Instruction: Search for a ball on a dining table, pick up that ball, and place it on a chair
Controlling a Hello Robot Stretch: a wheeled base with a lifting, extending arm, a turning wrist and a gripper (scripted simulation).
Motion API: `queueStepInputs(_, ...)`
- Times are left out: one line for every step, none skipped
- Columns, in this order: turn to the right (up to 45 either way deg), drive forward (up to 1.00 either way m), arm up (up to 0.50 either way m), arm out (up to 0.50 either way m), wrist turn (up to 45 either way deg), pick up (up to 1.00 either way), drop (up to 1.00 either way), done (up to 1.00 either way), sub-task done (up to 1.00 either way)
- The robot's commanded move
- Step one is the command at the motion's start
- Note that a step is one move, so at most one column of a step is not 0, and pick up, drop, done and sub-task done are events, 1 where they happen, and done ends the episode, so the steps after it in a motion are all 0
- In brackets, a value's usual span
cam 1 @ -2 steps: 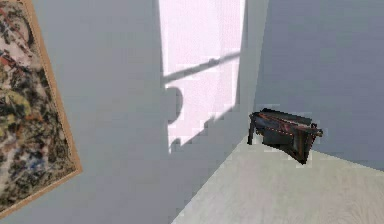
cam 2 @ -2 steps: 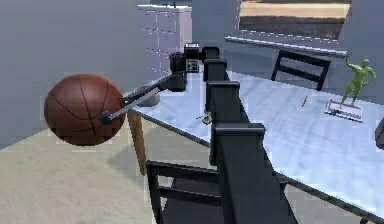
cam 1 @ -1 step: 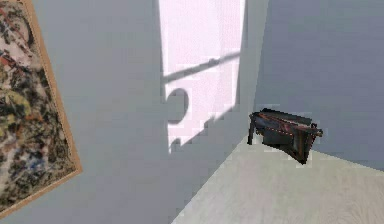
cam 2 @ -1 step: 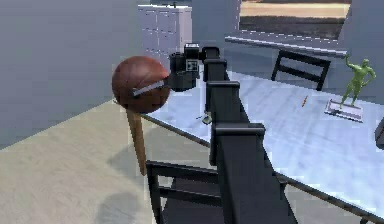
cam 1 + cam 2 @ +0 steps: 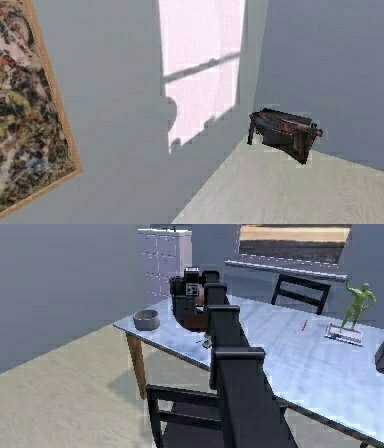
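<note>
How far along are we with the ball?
Done: the dining table is found, with the arm reaching over it. In hand: the gripper shows just right of a grey bowl; I cannot tell whether it holds anything. Left: confirming the pick, then the drop on a chair.

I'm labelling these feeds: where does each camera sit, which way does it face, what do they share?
Forward view: on the robot, facing ahead and slightly down at a wall corner, painting, small dark table.
Arm side view: on the robot's body, facing sideways over the dining table; arm and gripper show.
Shared: pale floor, grey walls.
</note>
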Motion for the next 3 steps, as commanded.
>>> queueStepInputs(0.0,0.0,0.0,0.0,21.0,0.0,0.0,0.0,0.0)
queueStepInputs(0.0,0.0,-0.3,0.0,0.0,0.0,0.0,0.0,0.0)
queueStepInputs(0.0,0.0,-0.5,0.0,0.0,0.0,0.0,0.0,0.0)
